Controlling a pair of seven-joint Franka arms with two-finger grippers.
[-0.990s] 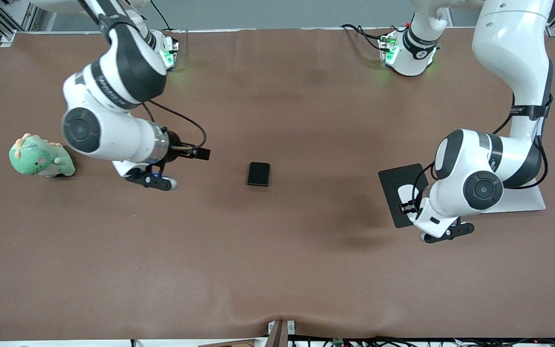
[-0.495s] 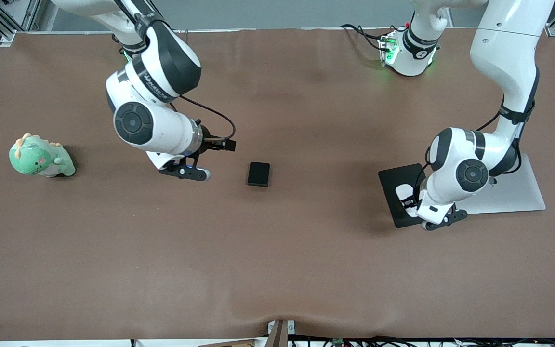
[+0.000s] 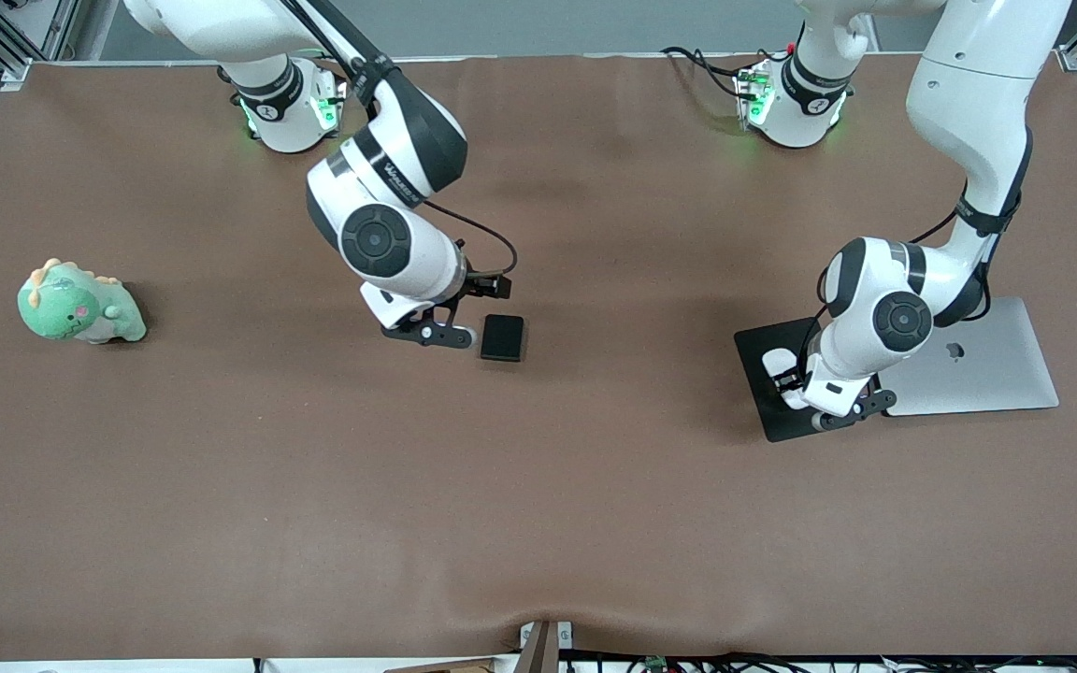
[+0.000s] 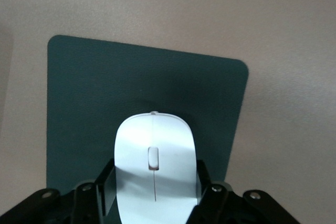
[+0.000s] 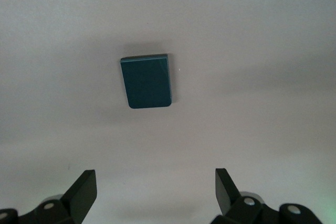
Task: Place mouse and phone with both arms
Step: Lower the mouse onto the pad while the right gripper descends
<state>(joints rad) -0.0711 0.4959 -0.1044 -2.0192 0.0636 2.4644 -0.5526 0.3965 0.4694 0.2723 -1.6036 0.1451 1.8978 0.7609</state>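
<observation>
The left gripper [image 4: 153, 195] hangs low over a black mat [image 3: 768, 350] toward the left arm's end of the table [image 3: 538, 505], its fingers [image 4: 105, 190] closed around the white mouse [image 4: 154, 163]. The right gripper [image 5: 153, 190], fingers spread wide and empty, hovers just beside the black phone [image 3: 502, 337], which lies flat mid-table.

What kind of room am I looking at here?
Probably a robotics lab: two white jointed arms share a brown-covered table with test props, a small white oval mouse, a small black slab phone and a green plush dinosaur.
</observation>
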